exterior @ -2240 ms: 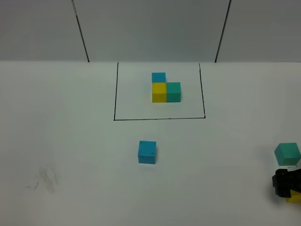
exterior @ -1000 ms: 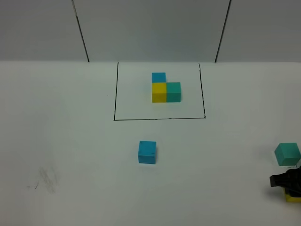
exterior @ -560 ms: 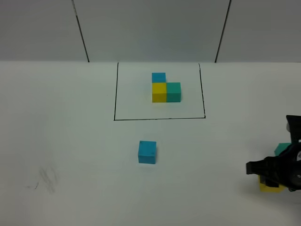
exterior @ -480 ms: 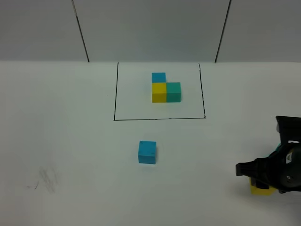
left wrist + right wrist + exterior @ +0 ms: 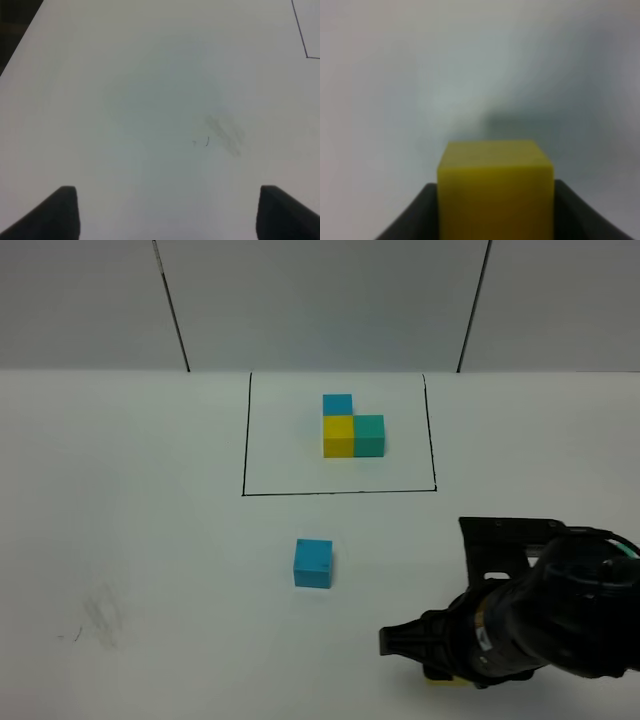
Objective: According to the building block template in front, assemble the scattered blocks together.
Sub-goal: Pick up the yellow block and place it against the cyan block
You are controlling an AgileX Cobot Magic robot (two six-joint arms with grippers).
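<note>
R wrist cam: yellow cube (image 5: pixel 495 187) clamped; overhead shows only sliver.

Soft, even light is flooding the white table (image 5: pixel 150 540), keeping it bright. The right wrist view is blurring badly: the yellow cube (image 5: pixel 495 190) is showing fuzzy edges, a grey shadow spreading just beyond it. The left wrist view is looking hazy.

A yellow block (image 5: pixel 495 190) is held in the right hand (image 5: pixel 495 202), with one of the dark fingers (image 5: pixel 417 212) pressed against each side face. Behind it the white table (image 5: pixel 420 75) is seen, blurred. A soft grey shadow (image 5: pixel 530 125) is cast on the table just beyond the block.
</note>
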